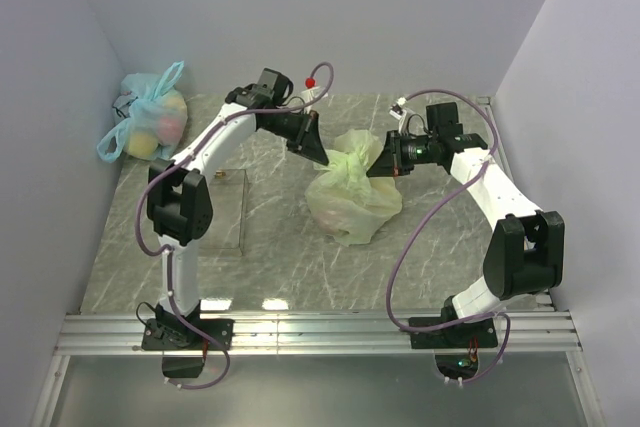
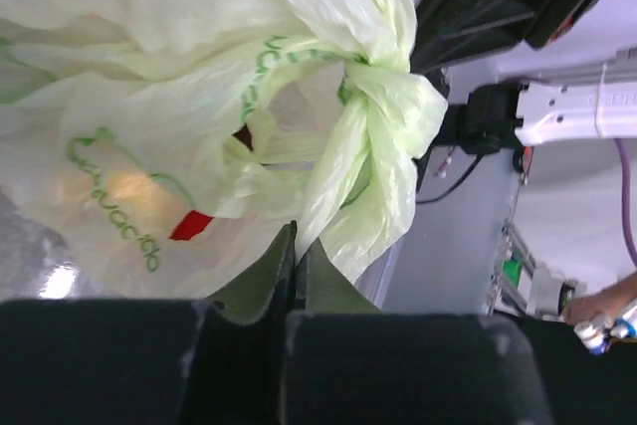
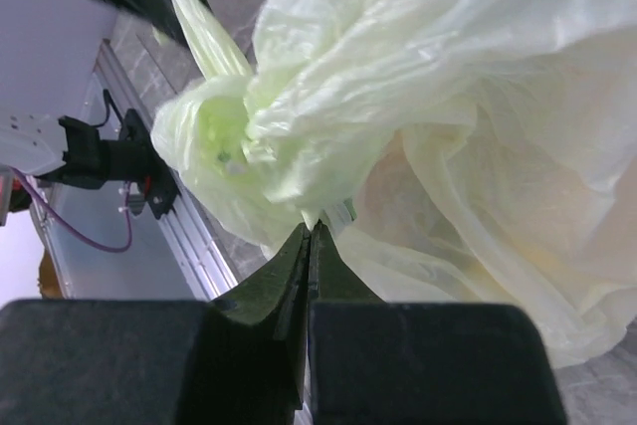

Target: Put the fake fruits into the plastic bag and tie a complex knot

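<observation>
On the counter (image 1: 280, 247), near the middle and a little toward the far edge, your plastic bag (image 1: 350, 202) sits. The left gripper (image 1: 318, 155) and the right gripper (image 1: 378, 162) each pinch one end of it, closed on the film, probably to pull the knot (image 2: 383, 97) tight. The fruits (image 2: 191, 226) show faintly through the bag, already inside.

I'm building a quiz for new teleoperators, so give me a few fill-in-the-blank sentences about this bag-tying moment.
1. The left gripper and right gripper are each ____ on a twisted strip of the plastic bag.
2. The light blue bag sits at the far ____ corner of the table.
3. In the left wrist view, a patch of fake fruit showing through the film beside a yellow glow is coloured ____.

Missing words: shut; left; red.
</observation>
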### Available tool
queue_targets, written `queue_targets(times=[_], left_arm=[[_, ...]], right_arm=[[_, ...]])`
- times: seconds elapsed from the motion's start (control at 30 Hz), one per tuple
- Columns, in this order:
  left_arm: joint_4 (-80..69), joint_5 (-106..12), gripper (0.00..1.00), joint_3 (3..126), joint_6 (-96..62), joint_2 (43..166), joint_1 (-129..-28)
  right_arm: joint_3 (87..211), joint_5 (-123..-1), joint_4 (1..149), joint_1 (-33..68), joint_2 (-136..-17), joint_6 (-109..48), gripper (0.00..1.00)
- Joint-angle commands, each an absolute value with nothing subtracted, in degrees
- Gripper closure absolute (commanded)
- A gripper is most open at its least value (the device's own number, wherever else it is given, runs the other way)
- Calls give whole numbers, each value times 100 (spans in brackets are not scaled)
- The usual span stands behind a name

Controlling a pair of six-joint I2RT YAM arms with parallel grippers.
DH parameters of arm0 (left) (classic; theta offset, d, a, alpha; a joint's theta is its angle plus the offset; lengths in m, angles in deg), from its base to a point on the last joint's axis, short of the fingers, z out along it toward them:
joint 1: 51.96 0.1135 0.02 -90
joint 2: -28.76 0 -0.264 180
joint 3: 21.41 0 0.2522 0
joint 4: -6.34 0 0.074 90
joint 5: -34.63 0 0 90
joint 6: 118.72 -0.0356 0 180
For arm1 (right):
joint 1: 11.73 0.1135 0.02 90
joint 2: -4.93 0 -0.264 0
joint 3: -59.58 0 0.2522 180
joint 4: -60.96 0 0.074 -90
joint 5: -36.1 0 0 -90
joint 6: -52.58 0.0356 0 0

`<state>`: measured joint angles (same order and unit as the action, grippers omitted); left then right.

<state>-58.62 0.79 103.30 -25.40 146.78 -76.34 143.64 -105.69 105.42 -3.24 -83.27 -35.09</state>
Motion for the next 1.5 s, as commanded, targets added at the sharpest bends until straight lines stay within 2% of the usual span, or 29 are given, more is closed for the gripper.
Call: queue_targets(times=[0.0,0.17,0.57,0.77,0.83,0.87,0.9,0.93,0.97,1.0,1.07,1.1,1.17,1.23,1.37,1.47], left_arm=[[-5559,-8,100,10240,-2459,14452,-7420],[-5024,-395,100,9695,-2213,14197,-7069],[-5057,-1941,100,8806,-2493,14003,-6471],[-4767,-1635,99,8612,-2810,13854,-6523],[-4820,-1311,89,8744,-3073,13871,-6637],[-4881,-1187,75,8875,-3230,13871,-6673],[-4890,-1151,68,8911,-3284,13828,-6716],[-4882,-1134,55,8972,-3441,13775,-6786],[-4882,-1168,47,8999,-3504,13662,-6813],[-4855,-1229,30,9025,-3548,13608,-6840],[-4855,-1265,6,9148,-3723,13511,-6849],[-4899,-1265,4,9201,-3811,13441,-6840],[-4733,-1492,1,9202,-3944,13275,-6831],[-4321,-1616,1,9140,-3979,13125,-6805],[-2941,-2582,1,8412,-3618,12511,-6770],[-3228,-1794,1,8532,-4695,12526,-6664]], right_arm=[[14647,-10400,10872,-478,-8094,-3900,100],[14664,-10286,11084,-715,-8032,-4190,100],[14708,-9372,11330,-1734,-8059,-4779,100],[14708,-9546,11357,-1744,-8155,-4911,100],[14900,-9827,11523,-1587,-8278,-4972,100],[14997,-9915,11602,-1534,-8339,-4990,100],[15085,-9977,11786,-1498,-8444,-5016,91],[15269,-10047,11866,-1454,-8480,-5069,86],[15366,-10057,11980,-1454,-8507,-5113,71],[15446,-10031,12007,-1454,-8507,-5148,62],[15709,-9873,12068,-1436,-8472,-5332,49],[15814,-9803,12190,-1410,-8472,-5420,39],[16148,-9461,12349,-1262,-8533,-5797,26],[16403,-9179,12595,-1199,-8568,-6298,25],[16747,-8432,13061,-532,-8805,-7212,25],[16905,-8053,13377,-128,-8963,-7722,25]])
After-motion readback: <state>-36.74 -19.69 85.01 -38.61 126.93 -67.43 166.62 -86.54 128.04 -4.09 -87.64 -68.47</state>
